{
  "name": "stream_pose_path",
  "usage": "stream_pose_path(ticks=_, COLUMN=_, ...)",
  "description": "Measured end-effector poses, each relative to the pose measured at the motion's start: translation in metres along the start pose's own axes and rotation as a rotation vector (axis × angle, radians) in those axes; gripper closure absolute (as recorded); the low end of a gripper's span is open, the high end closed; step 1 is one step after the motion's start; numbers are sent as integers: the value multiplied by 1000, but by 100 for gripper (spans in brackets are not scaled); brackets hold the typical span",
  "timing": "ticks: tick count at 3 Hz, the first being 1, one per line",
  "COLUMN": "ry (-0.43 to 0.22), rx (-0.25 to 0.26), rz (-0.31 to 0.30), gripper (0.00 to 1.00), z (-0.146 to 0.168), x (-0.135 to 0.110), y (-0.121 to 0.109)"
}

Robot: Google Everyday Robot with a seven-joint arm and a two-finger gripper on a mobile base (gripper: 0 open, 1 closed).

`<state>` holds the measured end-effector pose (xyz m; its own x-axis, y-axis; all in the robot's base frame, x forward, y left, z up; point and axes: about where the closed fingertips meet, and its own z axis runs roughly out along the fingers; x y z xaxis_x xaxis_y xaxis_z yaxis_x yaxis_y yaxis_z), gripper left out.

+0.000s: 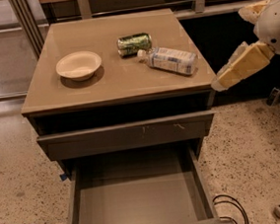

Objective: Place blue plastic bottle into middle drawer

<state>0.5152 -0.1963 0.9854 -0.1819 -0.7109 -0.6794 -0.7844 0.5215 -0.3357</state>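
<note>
Terrazzo floor, speckled; tan cabinet standing against a dark railing.

Item 1: blue plastic bottle (pixel 169 60). Lay on its side on the cabinet's top surface (pixel 113 89), right-hand half, near the right edge. Long axis ran across the view on a slight diagonal: white cap at the far left end, base at the near right end.

Item 2: green can (pixel 134 43). Also on its side, just beside the bottle's cap. Whether the two touched could not be made out.

Item 3: pale bowl (pixel 78 65). Upright, on the left half of the surface, well apart from the bottle.

Item 4: gripper (pixel 223 80). Hung in the air beyond the right edge of the surface, near the front right corner, touching nothing. Tip pointed toward the cabinet. It was open. The bottle lay to the camera's left of it and farther back, base end nearest, so a reach would likely meet the bottle end-on unless the wrist turned across the long axis.

Item 5: scratched drawer front (pixel 127 135), below the surface.

Item 6: middle drawer (pixel 139 203). Pulled out below that, floor bare, bottle not yet in it.
</note>
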Motion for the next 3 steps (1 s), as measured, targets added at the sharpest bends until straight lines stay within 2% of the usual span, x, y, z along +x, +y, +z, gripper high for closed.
stream_pose_path(ticks=1, ry=-2, rx=-15, rz=-52, gripper=0, z=23, x=-9, y=-9)
stream_pose_path(ticks=2, ry=20, rx=-39, rz=-116, gripper=0, z=63, x=-14, y=-26)
stream_pose_path(ticks=3, ry=60, rx=-80, rz=-152, gripper=0, z=107, x=-12, y=-41)
